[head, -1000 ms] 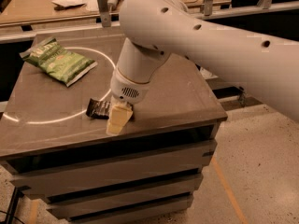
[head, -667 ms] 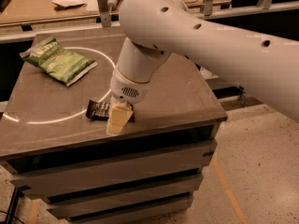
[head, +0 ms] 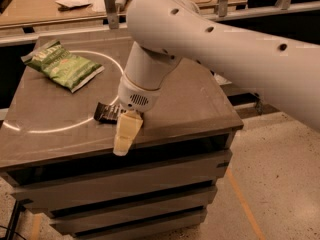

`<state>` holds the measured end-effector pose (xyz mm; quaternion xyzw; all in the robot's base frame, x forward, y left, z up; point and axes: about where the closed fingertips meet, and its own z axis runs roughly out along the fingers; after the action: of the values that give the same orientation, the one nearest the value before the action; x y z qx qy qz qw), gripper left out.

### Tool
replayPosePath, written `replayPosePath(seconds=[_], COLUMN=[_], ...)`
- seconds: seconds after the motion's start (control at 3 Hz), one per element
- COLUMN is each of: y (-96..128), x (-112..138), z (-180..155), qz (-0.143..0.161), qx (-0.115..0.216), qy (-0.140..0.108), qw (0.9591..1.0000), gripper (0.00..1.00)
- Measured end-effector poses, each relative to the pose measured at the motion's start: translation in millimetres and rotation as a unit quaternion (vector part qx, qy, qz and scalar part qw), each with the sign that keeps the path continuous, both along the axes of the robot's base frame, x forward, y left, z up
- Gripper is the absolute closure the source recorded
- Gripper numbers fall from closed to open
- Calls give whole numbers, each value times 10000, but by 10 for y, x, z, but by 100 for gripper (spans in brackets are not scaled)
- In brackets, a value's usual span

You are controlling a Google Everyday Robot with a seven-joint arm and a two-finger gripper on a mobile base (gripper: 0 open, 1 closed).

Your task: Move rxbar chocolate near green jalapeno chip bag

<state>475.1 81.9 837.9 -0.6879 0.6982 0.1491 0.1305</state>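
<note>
The gripper point(head: 124, 136) hangs at the lower middle-left of the frame, at the end of a thick white arm point(head: 225, 39) that sweeps in from the right edge. Only one pale, yellowish piece of it shows, pointing down over the front edge of the counter point(head: 190, 109). How far the jaws stand open cannot be told, nor whether they have hold of anything. The snack bar point(head: 107, 113), dark with pale lettering, lies flat on the counter just left of the gripper. Its right end runs in behind the gripper's round white housing and is hidden, so contact between the two cannot be made out. The green chip bag point(head: 62, 64) lies flat in the upper left of the frame, near the counter's far left corner and well apart from the bar. A thin white ring point(head: 60, 128) painted on the counter curves between them. The arm is cut off by the right edge
</note>
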Motion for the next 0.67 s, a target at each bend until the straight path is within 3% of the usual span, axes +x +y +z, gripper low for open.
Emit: replayPosePath(seconds=[0.67], y=[-107], x=[128], z=[-59], qz=[-158], qx=[-52], qy=[-88], qw=[9998], gripper=[15])
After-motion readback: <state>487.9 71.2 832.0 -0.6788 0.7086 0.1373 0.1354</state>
